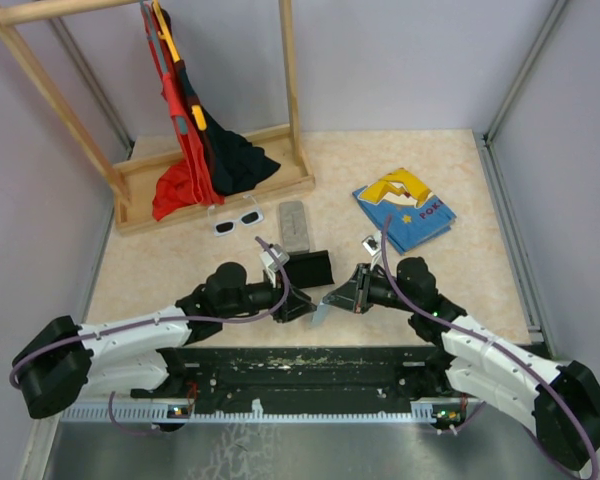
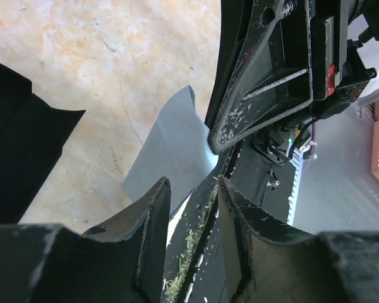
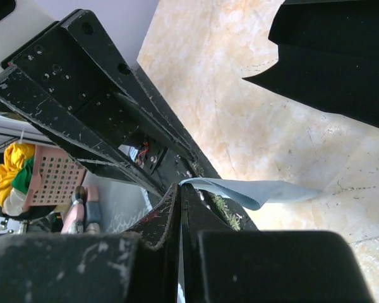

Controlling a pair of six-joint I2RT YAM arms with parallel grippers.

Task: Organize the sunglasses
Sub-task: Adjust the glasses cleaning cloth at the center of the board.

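The white-framed sunglasses (image 1: 238,221) lie on the table in front of the wooden rack, well beyond both grippers. My right gripper (image 1: 330,298) (image 3: 180,186) is shut on a corner of a light-blue cloth (image 3: 259,191) (image 2: 170,148) near the table's front edge. The cloth hangs out from its tips over the tabletop. My left gripper (image 1: 305,307) (image 2: 192,183) faces it from the left, close to the cloth. Its jaws stand apart with nothing between them.
A black case (image 1: 310,268) (image 3: 341,57) (image 2: 19,151) sits just behind the grippers, and a grey case (image 1: 295,226) lies beyond it. A wooden rack (image 1: 220,190) with red and black clothes stands at the back left. A blue book (image 1: 405,208) lies at the back right.
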